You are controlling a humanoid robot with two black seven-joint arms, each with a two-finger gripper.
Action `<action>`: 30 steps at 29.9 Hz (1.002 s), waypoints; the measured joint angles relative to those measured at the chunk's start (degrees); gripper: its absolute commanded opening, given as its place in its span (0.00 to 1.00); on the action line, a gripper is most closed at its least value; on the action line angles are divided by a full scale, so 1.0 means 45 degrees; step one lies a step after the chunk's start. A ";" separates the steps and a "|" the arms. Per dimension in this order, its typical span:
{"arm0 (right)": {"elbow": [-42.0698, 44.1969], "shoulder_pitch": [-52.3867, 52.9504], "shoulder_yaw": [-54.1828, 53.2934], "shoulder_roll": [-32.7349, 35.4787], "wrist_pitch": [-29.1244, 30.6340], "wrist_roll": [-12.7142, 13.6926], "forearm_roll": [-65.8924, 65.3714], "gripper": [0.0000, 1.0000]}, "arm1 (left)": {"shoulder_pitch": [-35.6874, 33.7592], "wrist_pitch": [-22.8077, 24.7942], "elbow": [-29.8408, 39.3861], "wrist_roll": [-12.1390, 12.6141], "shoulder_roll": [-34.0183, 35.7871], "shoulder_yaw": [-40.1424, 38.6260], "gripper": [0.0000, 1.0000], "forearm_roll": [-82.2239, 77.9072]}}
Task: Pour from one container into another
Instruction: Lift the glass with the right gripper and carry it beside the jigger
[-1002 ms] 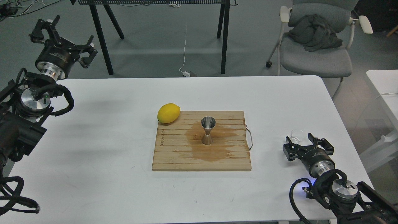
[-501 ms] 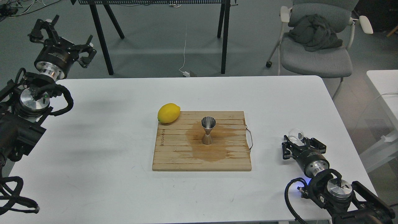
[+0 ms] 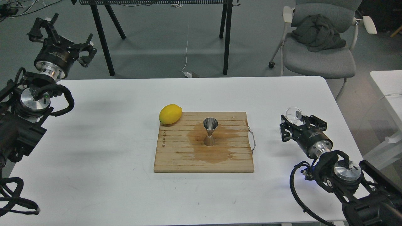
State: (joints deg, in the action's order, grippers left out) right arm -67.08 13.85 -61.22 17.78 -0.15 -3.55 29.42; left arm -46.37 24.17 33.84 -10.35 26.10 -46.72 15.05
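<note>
Right gripper [image 3: 295,123] at right of frame, clenched on clear cup [image 3: 294,114]; cup pinched between the fingers, sitting at the top of the gripper, rim tipped toward upper left. Cup looks raised off the white table [image 3: 94,141], contact with the tabletop not clear from this angle. Contents of cup too transparent to tell.

Steel jigger [image 3: 210,131] upright at centre of frame, on the wooden cutting board [image 3: 176,157], wide mouth up, narrow waist in the middle. Standing in a darker wet-looking stain [image 3: 213,152] spread across the board's middle and lower right. Jigger well apart from cup, to the left of it in frame, with bare table and board edge between.

Yellow lemon [image 3: 170,114] at upper left corner of board, resting partly on the board edge, partly over the table. Thin metal handle [image 3: 252,139] on board's right side.

Left gripper [image 3: 59,33] at upper left of frame, fingers spread wide, released, holding nothing, raised beyond the table's far left corner over the floor. Well apart from board and jigger.

Right arm entering from lower right corner, blue light glowing near its wrist joint. Left arm filling left edge, black cables looped around it.

Background: grey office chair [image 3: 320,59] at upper right with dark cloth [image 3: 317,33] bunched on the seat. Black table legs [image 3: 102,37] at top, white cable [image 3: 186,47] trailing on grey floor.
</note>
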 measured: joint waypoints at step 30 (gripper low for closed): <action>-0.2885 0.3776 0.3836 -0.0974 -0.4750 0.0128 -0.3606 0.34 | 0.0050 -0.0020 0.0000 -0.0005 -0.0107 -0.0006 1.00 -0.0005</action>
State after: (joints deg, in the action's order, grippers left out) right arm -80.06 30.84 -43.95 13.40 -21.52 -2.97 13.19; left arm -46.15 24.08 33.84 -10.37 25.62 -46.75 15.03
